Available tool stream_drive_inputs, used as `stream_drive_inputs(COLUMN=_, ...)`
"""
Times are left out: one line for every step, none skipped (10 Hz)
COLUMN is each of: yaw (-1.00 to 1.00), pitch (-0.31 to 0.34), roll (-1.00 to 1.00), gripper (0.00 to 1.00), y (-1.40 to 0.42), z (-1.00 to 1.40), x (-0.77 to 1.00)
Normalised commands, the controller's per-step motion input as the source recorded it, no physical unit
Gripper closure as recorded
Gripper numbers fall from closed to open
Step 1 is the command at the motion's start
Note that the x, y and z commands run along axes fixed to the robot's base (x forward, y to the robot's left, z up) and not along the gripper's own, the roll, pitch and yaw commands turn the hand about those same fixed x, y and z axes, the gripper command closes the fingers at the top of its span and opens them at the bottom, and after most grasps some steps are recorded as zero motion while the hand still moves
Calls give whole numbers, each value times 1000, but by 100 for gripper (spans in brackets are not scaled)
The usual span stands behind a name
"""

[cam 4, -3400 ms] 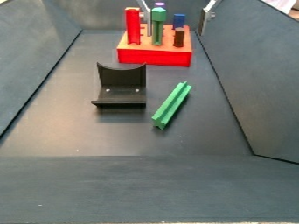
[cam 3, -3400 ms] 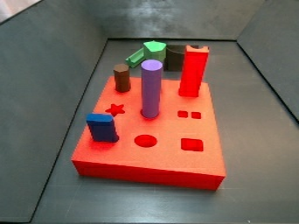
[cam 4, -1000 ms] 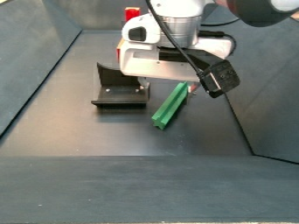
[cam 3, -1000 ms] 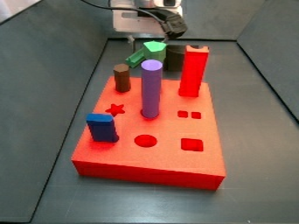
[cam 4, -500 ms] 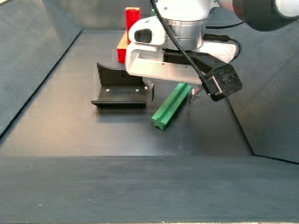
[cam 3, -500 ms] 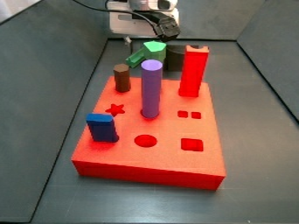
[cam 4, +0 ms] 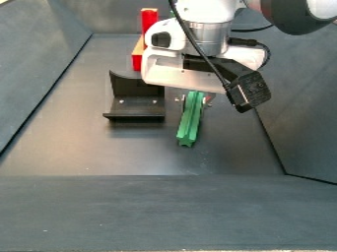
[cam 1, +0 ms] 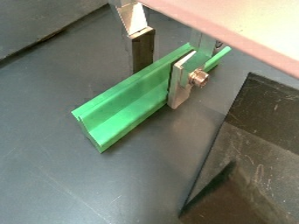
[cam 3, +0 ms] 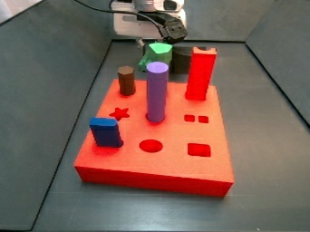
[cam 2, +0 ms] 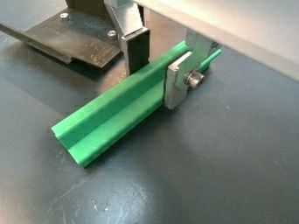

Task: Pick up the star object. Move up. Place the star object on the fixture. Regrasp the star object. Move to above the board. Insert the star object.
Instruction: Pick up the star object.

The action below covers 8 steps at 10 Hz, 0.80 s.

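The long, slim dull-green rod with the star-shaped cross-section — the star object (cam 2: 122, 109) — lies flat on the dark floor just beside the fixture (cam 4: 133, 98), the nearly black L-shaped bracket on its base plate. In both wrist views the gripper (cam 1: 162, 68) straddles the rod across its width, one flat silver finger (cam 1: 184, 80) on the near flank and the other on the far flank, well along the rod from the end that faces the camera. The plates look pressed against the green ridges, so the gripper appears to be clamped on the rod, though the rod's underside seems to rest on the floor rather than hang free; the lift looks not yet begun.

Taking the rod across its narrow section makes sense: the ridges give the dark pads flat faces to bite, and a grasp away from the near end leaves a long free length to lay against the fixture for the regrasp.

In a side view the gripper body (cam 4: 198, 69) stands directly over the rod, next to the fixture. Beyond the fixture sits the wide bright-red board (cam 3: 158, 154), its star hole (cam 3: 119, 113) open between a blue block and a tall purple cylinder (cam 3: 157, 91) — the slot the rod is meant for.
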Motion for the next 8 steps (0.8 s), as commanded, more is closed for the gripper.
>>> stream_drive_inputs(yaw=-20, pitch=0, roll=40, gripper=100, y=0, z=0, x=0)
stream_drive_inputs(yaw=0, pitch=0, roll=0, gripper=100, y=0, z=0, x=0)
stream_drive_inputs(yaw=0, pitch=0, roll=0, gripper=100, y=0, z=0, x=0)
stream_drive_inputs(yaw=0, pitch=0, roll=0, gripper=100, y=0, z=0, x=0)
stream_drive_inputs(yaw=0, pitch=0, roll=0, gripper=100, y=0, z=0, x=0)
stream_drive_inputs(yaw=0, pitch=0, roll=0, gripper=100, y=0, z=0, x=0)
stream_drive_inputs(yaw=0, pitch=0, roll=0, gripper=100, y=0, z=0, x=0)
stream_drive_inputs(yaw=0, pitch=0, roll=0, gripper=100, y=0, z=0, x=0)
